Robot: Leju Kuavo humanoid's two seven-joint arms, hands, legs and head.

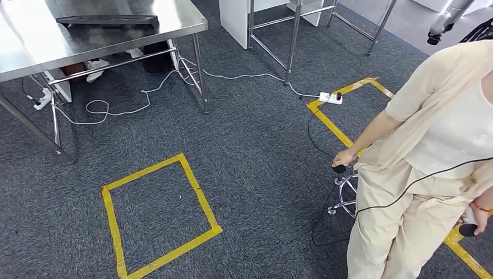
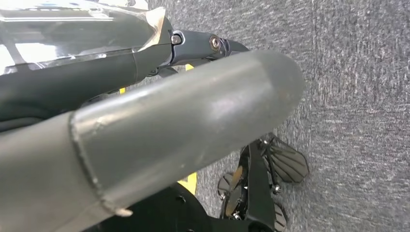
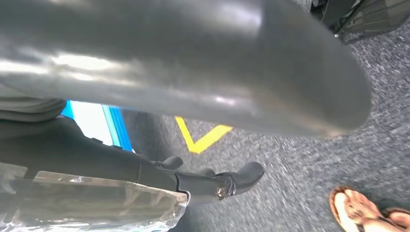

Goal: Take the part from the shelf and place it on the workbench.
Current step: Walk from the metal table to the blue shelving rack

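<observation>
A dark, flat, tray-like piece (image 1: 107, 20) lies on the steel workbench (image 1: 35, 40) in the upper left of the head view; whether it is the part cannot be told from here. The left hand (image 2: 169, 121) hangs over grey carpet (image 1: 261, 157) with its thick thumb and dark fingers (image 2: 208, 44) stretched out apart and nothing between them. The right hand (image 3: 193, 72) hangs the same way, its fingers (image 3: 239, 176) extended away from the thumb and holding nothing. Near it, a person's sandalled foot (image 3: 367, 212) rests on the carpet beside a corner of yellow tape (image 3: 203, 140). In the head view a yellow tape square (image 1: 200, 200) marks the floor at lower centre. At the right edge a person in beige clothes (image 1: 442, 151) holds a small dark object (image 1: 339, 168) with a black cable (image 1: 407, 189) trailing from it, above the chrome base of a stool (image 1: 343, 195). A white power strip (image 1: 330, 97) lies at upper centre right, its white cord (image 1: 232, 75) running toward the workbench legs.
</observation>
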